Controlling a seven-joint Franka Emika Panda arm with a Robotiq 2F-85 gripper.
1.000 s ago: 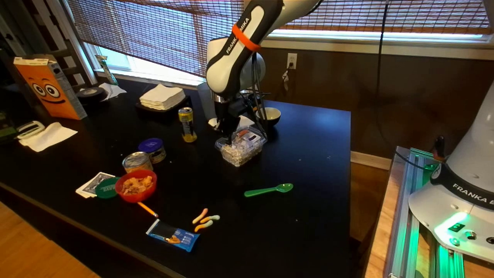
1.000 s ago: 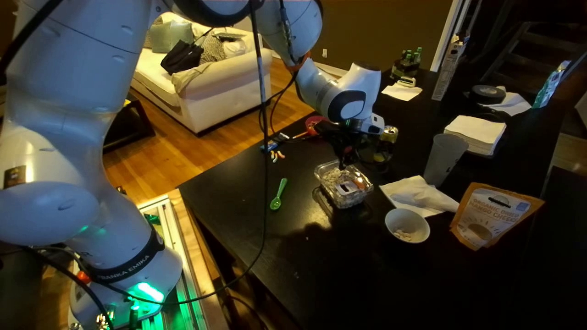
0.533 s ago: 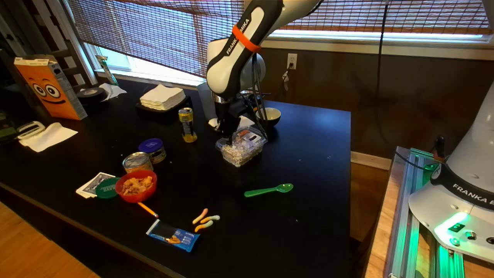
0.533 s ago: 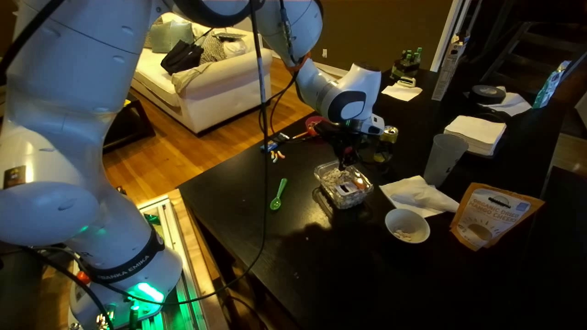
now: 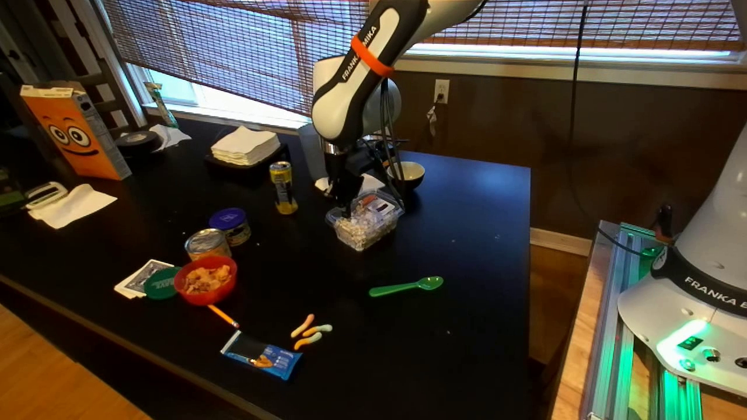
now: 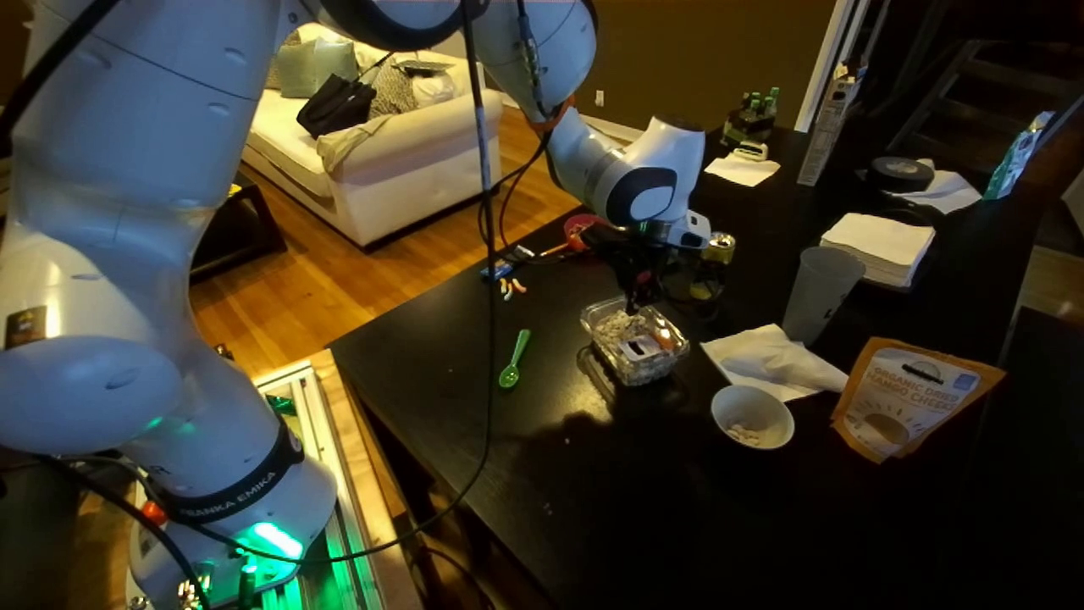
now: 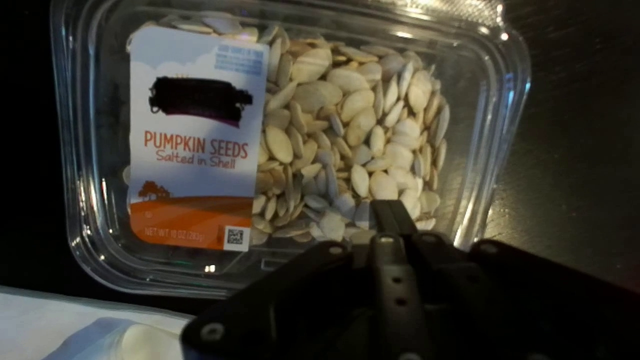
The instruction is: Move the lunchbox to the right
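Observation:
The lunchbox, a clear plastic box of pale pumpkin seeds with a white and orange label, sits on the dark table. It also shows in an exterior view and fills much of the wrist view. My gripper is shut, its two fingertips pressed together with nothing between them. In both exterior views the gripper points down at the lid, on the end away from the label. I cannot tell whether the tips touch the lid.
A white napkin, a small bowl, a grey cup and an orange pouch stand beside the lunchbox. A green spoon and a yellow can lie around it. A cable hangs from the arm.

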